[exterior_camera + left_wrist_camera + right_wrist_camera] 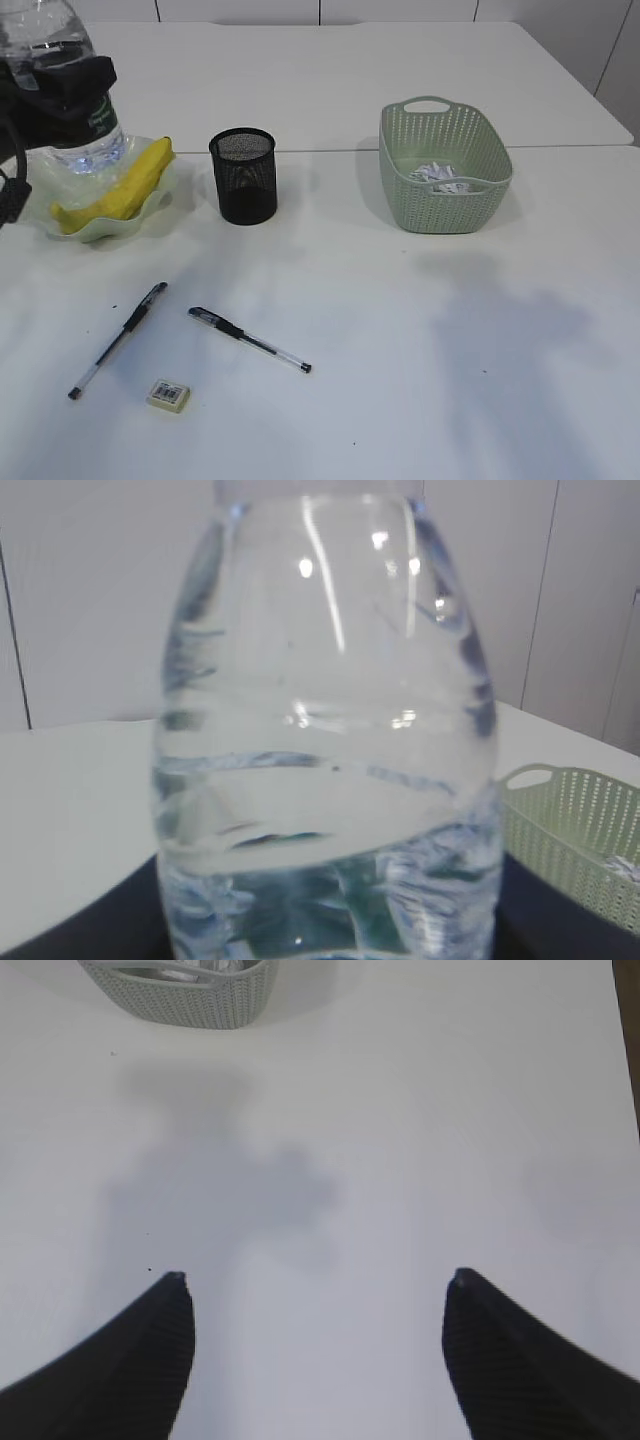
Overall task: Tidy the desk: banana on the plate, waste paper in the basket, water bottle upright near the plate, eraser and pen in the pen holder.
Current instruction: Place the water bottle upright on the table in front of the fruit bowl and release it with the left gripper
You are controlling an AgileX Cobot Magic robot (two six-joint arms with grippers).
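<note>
1. My left gripper is clamped around the clear plastic water bottle, upright at the far left edge of the exterior view. Its base looks to be at or just behind the pale green wavy-rimmed plate; I cannot tell whether it is resting on the table yet.
2. The left wrist view is filled by the bottle, so I read the grasp mostly from the exterior view.
3. My right gripper is out of the exterior view. Its wrist view shows two dark fingertips spread wide over bare white table, holding nothing.
4. The yellow banana already lies on the plate, and the crumpled white waste paper sits inside the sage-green woven basket.
5. Still loose in front: two black-and-clear ballpoint pens and a small cream eraser. The black mesh pen holder stands beyond them, between plate and basket.
6. What matters next, in my judgement: both pens lie on diagonals left of centre, so the left arm is nearer, but it is occupied. The right-hand pen runs from upper left down to lower right, its back end toward the right arm's side.
</note>
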